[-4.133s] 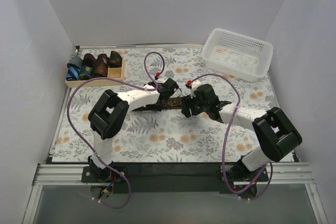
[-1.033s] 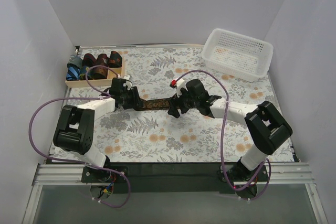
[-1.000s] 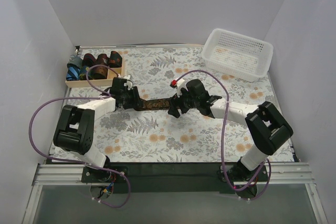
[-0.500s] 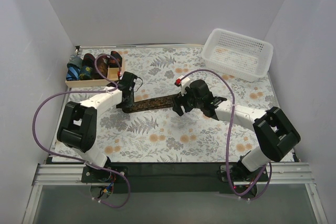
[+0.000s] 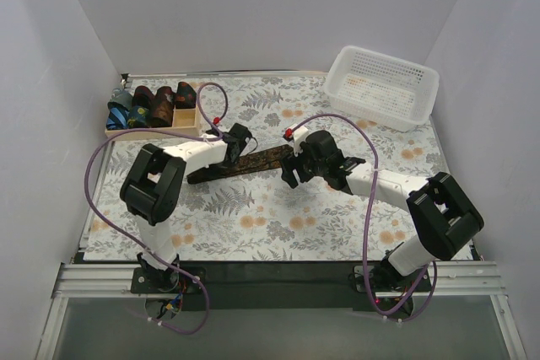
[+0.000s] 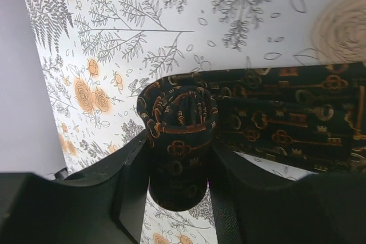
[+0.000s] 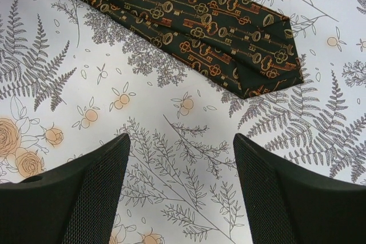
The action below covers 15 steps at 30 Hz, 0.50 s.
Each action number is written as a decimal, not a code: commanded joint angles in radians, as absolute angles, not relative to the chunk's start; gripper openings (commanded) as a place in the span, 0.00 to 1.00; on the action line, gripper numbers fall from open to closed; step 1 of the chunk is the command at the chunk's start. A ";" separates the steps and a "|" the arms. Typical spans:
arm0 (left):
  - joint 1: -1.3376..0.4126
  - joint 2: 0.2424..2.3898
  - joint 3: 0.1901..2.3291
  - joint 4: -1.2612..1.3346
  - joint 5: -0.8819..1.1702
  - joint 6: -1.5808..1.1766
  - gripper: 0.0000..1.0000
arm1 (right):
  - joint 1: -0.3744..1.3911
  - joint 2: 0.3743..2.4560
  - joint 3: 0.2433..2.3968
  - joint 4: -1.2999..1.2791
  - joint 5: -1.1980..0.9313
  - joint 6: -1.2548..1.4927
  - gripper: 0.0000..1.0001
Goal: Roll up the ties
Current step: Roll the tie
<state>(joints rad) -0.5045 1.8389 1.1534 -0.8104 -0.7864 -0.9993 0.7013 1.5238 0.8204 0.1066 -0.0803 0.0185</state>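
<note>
Left wrist: left tool (image 6: 178,161) pinched narrow on the rolled start of the dark key-patterned tie (image 6: 274,121).
The unrolled length lies flat on the bench (image 7: 189,132), its long axis running sideways from that tool toward the right tool (image 7: 182,190), which hangs wide, gripping nothing. The pointed broad tip lies just ahead of its fingers (image 7: 86,198), not between them. So the left arm owns the roll and the right is nearer the tip. Count: one tie out, about seven rolled ties (image 5: 162,104) in the wooden tray (image 5: 152,131), one white basket (image 5: 384,86), two tools.
</note>
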 commanded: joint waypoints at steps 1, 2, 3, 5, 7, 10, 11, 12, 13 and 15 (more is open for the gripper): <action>-0.554 1.868 1.221 -0.859 -0.877 -1.040 0.39 | 0.698 1.486 0.815 0.121 -0.061 0.005 0.67; -0.563 1.874 1.230 -0.864 -0.876 -1.042 0.42 | 0.699 1.485 0.815 0.120 -0.060 0.005 0.67; -0.571 1.884 1.241 -0.865 -0.874 -1.045 0.44 | 0.698 1.485 0.810 0.120 -0.058 0.003 0.67; -0.592 1.910 1.270 -0.879 -0.867 -1.051 0.49 | 0.698 1.485 0.808 0.121 -0.055 0.005 0.67; -0.607 1.925 1.299 -0.894 -0.847 -1.066 0.54 | 0.696 1.483 0.808 0.121 -0.054 0.005 0.67; -0.630 1.950 1.324 -0.910 -0.831 -1.083 0.59 | 0.696 1.482 0.805 0.121 -0.054 0.003 0.67; -0.634 1.959 1.341 -0.914 -0.810 -1.088 0.60 | 0.693 1.479 0.802 0.121 -0.054 0.005 0.67; -0.638 1.962 1.350 -0.920 -0.799 -1.092 0.60 | 0.695 1.477 0.804 0.123 -0.054 0.005 0.67; -0.644 1.962 1.356 -0.919 -0.786 -1.097 0.60 | 0.693 1.477 0.799 0.121 -0.051 0.005 0.67; -0.650 1.957 1.367 -0.911 -0.741 -1.098 0.61 | 0.692 1.471 0.799 0.121 -0.052 0.005 0.67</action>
